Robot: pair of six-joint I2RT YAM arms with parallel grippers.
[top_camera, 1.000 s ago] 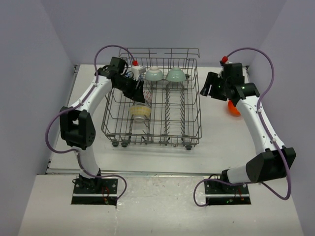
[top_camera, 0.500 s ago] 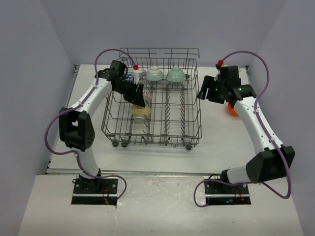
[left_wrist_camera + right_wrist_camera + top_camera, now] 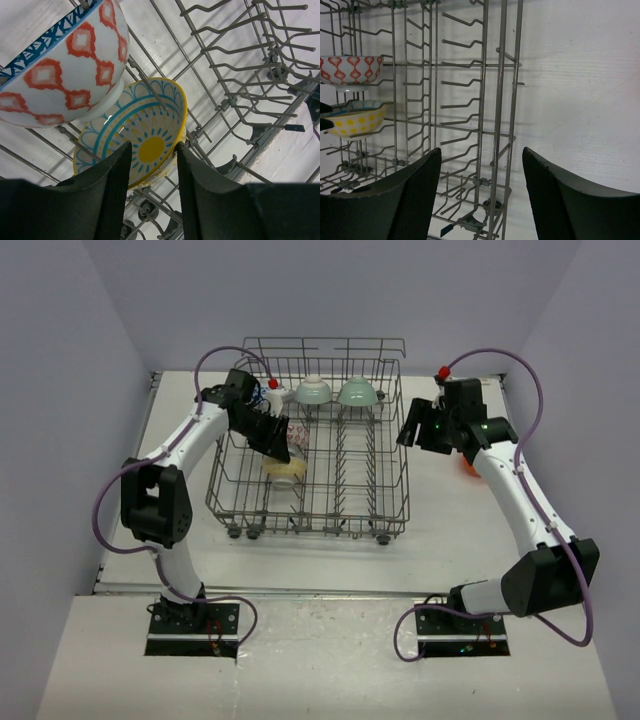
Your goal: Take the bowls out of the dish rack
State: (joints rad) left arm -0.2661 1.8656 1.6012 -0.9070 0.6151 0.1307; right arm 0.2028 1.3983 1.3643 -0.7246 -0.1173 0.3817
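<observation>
1. Standing at the middle of the table [image 3: 450,530], the dish rack [image 3: 312,512] holds five bowls. A sixth lies outside it.
2. Far row of the rack: a pale mint green bowl [image 3: 313,390] and a second mint green bowl [image 3: 357,392] sit side by side. To their left is a blue-and-white bowl [image 3: 266,396], mostly hidden by the left arm [image 3: 190,440].
3. Left section of the rack: the red-and-white patterned bowl [image 3: 65,65] stands on edge among the tines. The cream bowl [image 3: 150,125], yellow outside, stands just beside it on the near side.
4. The orange-red bowl [image 3: 470,466] rests on the table to the right of the rack, largely hidden behind the right arm [image 3: 515,490].
5. The left gripper [image 3: 154,150] is inside the rack. Its fingers are parted by a narrow gap above the cream bowl's rim and are not clamped on it. Whether they touch it cannot be told.
6. The right gripper [image 3: 480,155] is just outside the rack's right wall, released, with its fingers spread wide.
</observation>
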